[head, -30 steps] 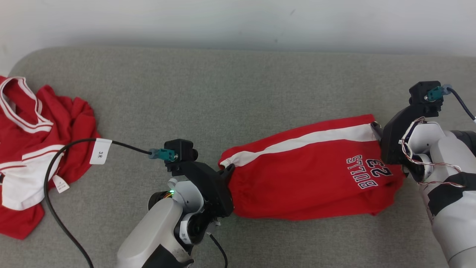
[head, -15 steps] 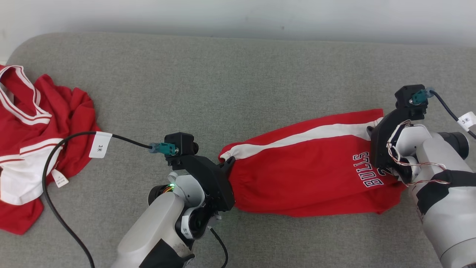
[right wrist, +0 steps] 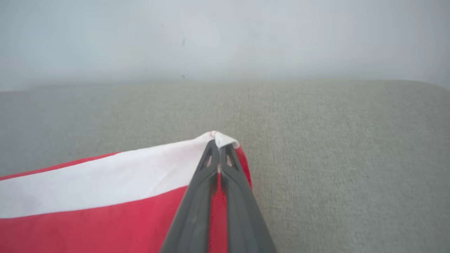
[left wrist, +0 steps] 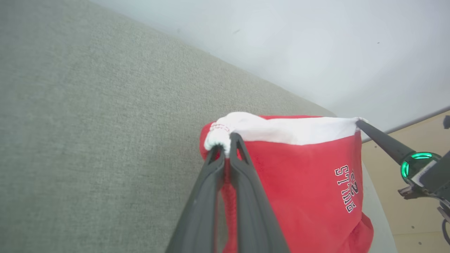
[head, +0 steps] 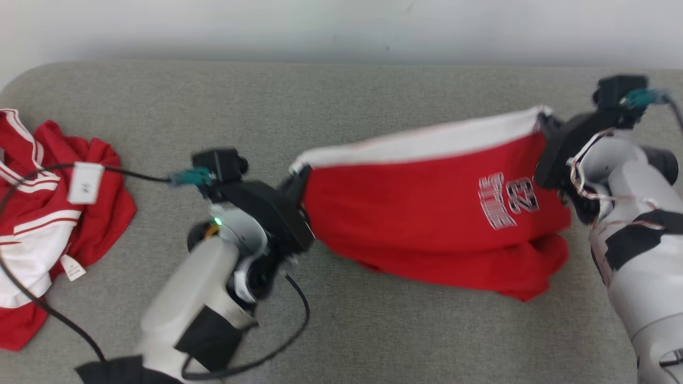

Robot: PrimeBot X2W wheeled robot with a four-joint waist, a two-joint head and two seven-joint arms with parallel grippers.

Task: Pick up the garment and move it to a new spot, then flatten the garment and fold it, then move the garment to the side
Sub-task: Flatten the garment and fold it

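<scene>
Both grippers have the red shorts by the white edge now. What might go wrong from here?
1. The left gripper and right gripper each pinch just a small corner of the red shorts; a corner may slip out when pulled taut.
2. The lower hem hangs bunched, so it may land creased.
3. The left arm's tagged cable crosses the second red garment and might drag it.
</scene>
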